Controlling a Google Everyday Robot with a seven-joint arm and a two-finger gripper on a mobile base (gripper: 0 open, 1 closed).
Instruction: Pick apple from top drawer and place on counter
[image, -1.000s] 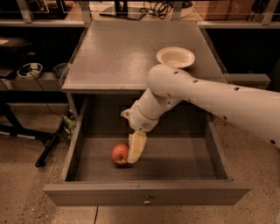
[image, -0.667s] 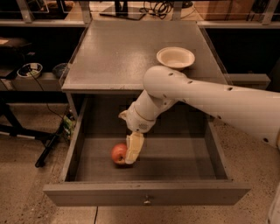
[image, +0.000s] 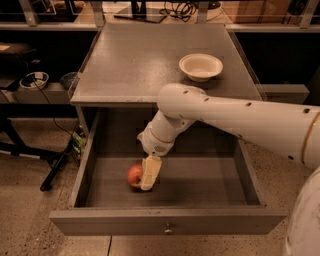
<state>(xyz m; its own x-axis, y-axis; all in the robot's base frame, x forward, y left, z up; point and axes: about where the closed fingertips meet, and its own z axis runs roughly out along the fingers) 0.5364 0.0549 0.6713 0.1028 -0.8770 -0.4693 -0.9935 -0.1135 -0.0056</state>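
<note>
The gripper (image: 148, 176) is set at 3 o'clock of the apple (image: 133, 175) in the top drawer (image: 95, 175). Its closure cannot be told. The grasp is judged not yet in hand, and closing on the apple is called for next.

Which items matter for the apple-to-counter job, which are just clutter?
Job: apple, in the top drawer; counter; gripper, down in the drawer at the apple.
Lying about: white bowl on the counter; cables on the shelf behind.

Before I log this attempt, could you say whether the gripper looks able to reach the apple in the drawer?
Probably yes: the top drawer stands open, nothing covers the apple, and the gripper is down inside, right beside it.
</note>
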